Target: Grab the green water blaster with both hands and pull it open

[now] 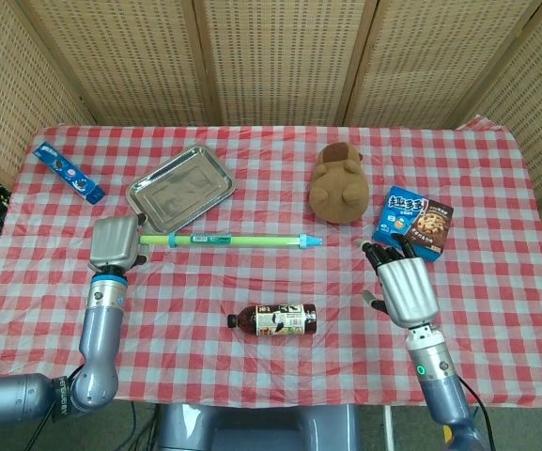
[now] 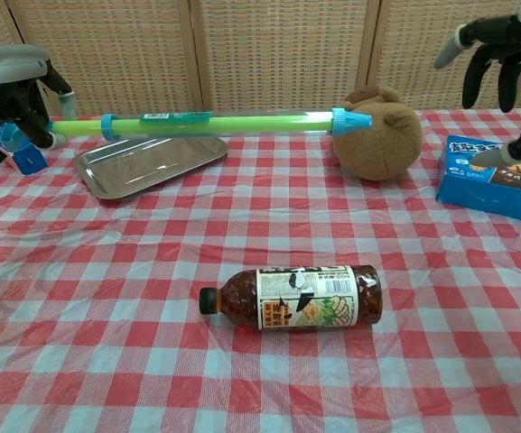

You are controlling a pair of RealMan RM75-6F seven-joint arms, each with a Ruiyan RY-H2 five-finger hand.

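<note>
The green water blaster (image 1: 238, 241) (image 2: 233, 123) is a long thin tube with a blue tip, held level above the table. My left hand (image 1: 116, 245) (image 2: 21, 90) grips its handle end at the left. The blue tip (image 2: 352, 119) points right, toward the plush toy. My right hand (image 1: 405, 287) (image 2: 499, 59) hovers open, fingers spread, to the right of the tip and apart from it, raised over the cookie box.
A brown drink bottle (image 1: 274, 318) (image 2: 294, 297) lies on its side in front. A steel tray (image 1: 179, 187) (image 2: 144, 162) sits back left, a brown plush toy (image 1: 338, 182) (image 2: 379, 131) back centre, a blue cookie box (image 1: 413, 222) (image 2: 499, 177) at right, and a blue packet (image 1: 68, 172) far left.
</note>
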